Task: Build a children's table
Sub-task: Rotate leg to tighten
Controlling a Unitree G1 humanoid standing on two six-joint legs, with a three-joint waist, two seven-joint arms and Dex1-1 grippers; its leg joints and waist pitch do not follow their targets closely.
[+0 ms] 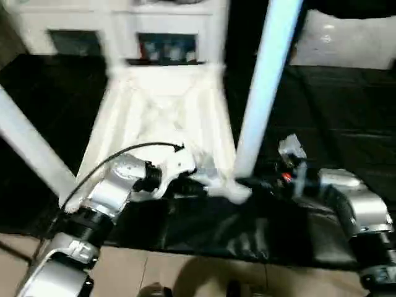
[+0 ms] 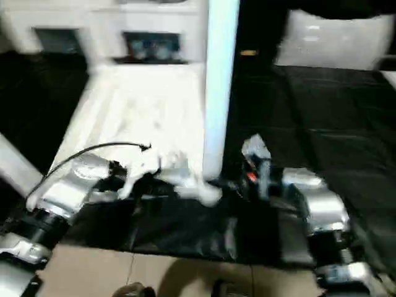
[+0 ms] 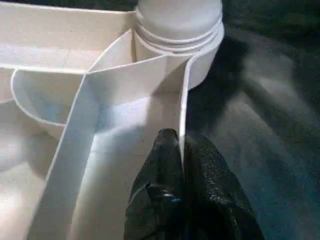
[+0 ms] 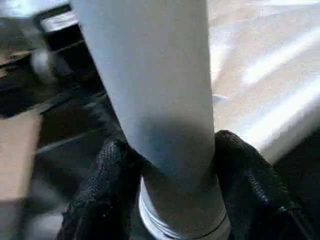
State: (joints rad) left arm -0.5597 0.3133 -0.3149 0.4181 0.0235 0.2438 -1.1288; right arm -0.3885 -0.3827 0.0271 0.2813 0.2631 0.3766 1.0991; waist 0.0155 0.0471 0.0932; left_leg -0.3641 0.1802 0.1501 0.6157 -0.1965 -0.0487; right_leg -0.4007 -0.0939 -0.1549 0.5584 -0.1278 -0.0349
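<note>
From the head, the table top [image 1: 164, 117] is lying upside down on black sheeting [image 1: 346, 124], a leg [image 1: 263, 93] standing in its near corner socket. The left gripper [image 3: 181, 150] is pinching the top's rim. The right gripper [image 4: 170, 165] is clasping the leg.

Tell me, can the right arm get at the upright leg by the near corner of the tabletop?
Likely yes: the right gripper already has its fingers on either side of the leg, just above the corner socket, with nothing between.
</note>
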